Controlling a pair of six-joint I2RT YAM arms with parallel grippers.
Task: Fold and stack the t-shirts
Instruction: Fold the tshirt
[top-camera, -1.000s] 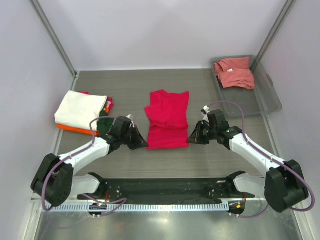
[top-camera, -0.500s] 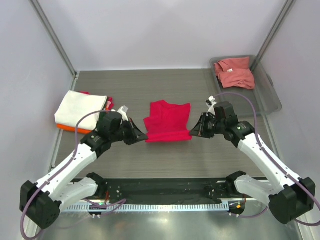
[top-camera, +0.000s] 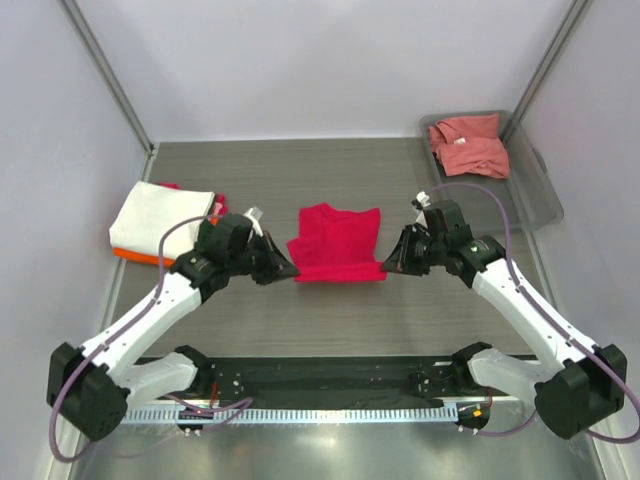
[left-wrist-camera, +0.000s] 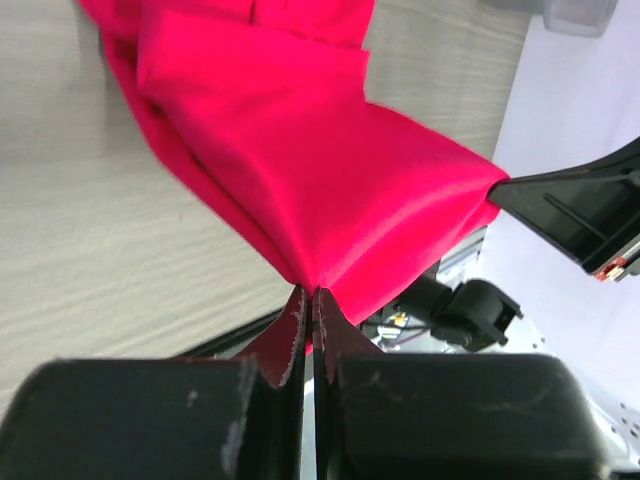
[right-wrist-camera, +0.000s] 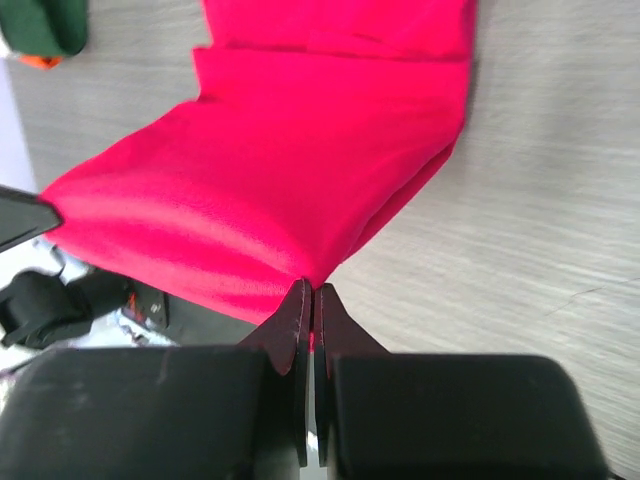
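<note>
Pale walls close in a grey wood-grain table (top-camera: 330, 320), with both arms reaching out from its near edge. In the middle lies the crimson t-shirt (top-camera: 338, 243), folded over on itself. The left gripper (top-camera: 285, 270) pinches its near left corner and the right gripper (top-camera: 388, 265) its near right corner, so the near edge runs straight between them. Each wrist camera shows its jaws clamped tight on a doubled fold of red cloth, at the left gripper (left-wrist-camera: 308, 300) and at the right gripper (right-wrist-camera: 308, 295). From above I cannot tell how far that edge is off the table, and the layers underneath are hidden.

At the far left sits a stack with the cream-white t-shirt (top-camera: 160, 215) on top. Only a strip of the orange t-shirt (top-camera: 135, 257) shows beneath it. The left arm covers most of the dark green t-shirt (right-wrist-camera: 40, 25), which is cut off at the corner of the right wrist view.

At the far right, the salmon-pink t-shirt (top-camera: 468, 145) lies crumpled in the grey tray (top-camera: 535, 200). A small red tag on the opposite gripper is too small to read.
</note>
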